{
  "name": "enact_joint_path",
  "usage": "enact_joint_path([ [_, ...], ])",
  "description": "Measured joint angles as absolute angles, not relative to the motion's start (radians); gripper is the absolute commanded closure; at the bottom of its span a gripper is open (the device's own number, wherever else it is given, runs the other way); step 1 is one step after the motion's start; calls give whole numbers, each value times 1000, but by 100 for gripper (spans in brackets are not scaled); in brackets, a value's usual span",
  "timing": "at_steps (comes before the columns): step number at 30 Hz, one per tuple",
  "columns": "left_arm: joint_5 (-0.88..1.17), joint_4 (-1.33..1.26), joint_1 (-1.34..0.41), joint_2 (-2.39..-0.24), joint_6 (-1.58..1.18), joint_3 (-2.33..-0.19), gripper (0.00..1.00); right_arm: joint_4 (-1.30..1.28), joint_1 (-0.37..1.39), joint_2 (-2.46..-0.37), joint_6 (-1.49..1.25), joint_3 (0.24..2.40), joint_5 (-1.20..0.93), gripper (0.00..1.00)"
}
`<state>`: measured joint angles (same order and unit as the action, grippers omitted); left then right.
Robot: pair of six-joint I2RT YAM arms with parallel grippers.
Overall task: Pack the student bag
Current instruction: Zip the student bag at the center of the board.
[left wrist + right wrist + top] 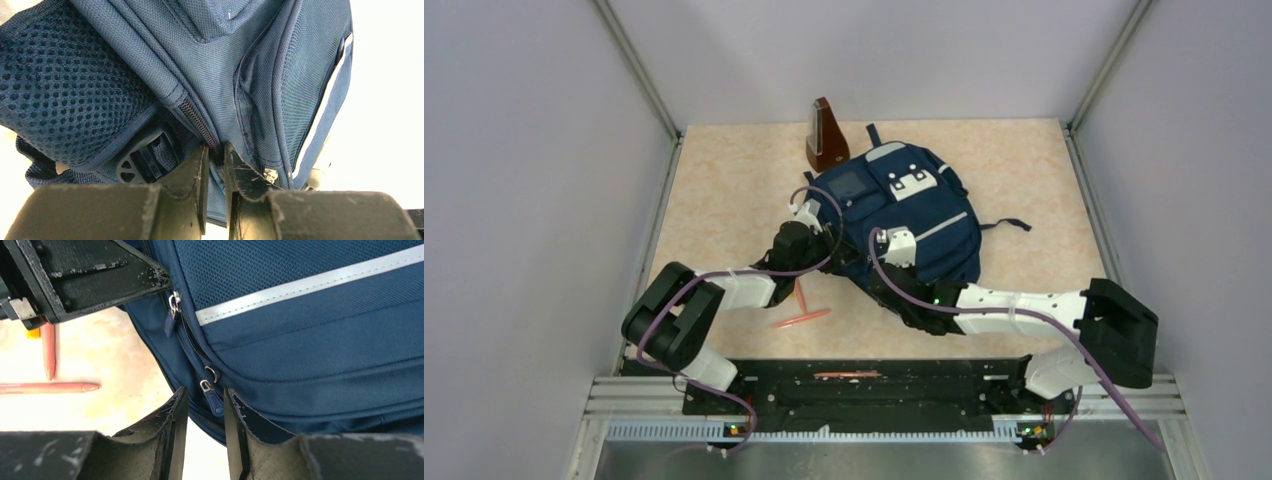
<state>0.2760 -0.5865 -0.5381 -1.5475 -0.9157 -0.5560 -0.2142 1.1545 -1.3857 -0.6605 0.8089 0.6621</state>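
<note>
Location: student bag [924,215] flat on counter [724,180], front panel up, centre-far. Left pincer [216,165] nearly pressed together, pinching zip seam on bag's side. Right pincer [205,410] narrowly spread at bag's near edge, zip pull [214,402] between jaws, not clamped. Zips look closed where visible. Two orange pens [804,319] loose on counter beside left arm. Judgement: opening stage only, nothing visibly packed.

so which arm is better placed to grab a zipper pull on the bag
Right, probably: a zipper pull hangs between the right gripper's fingertips, while the left gripper straddles a seam of the student bag.
</note>
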Motion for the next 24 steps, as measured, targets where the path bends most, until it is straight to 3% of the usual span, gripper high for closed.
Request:
enact_joint_path([
  [12, 276, -576, -538, -1547, -916, -559, 84, -211, 1155, -1464, -659, 841, 685, 78],
  [24, 276, -575, -538, -1547, -915, -559, 84, -267, 1203, -1460, -712, 841, 704, 78],
])
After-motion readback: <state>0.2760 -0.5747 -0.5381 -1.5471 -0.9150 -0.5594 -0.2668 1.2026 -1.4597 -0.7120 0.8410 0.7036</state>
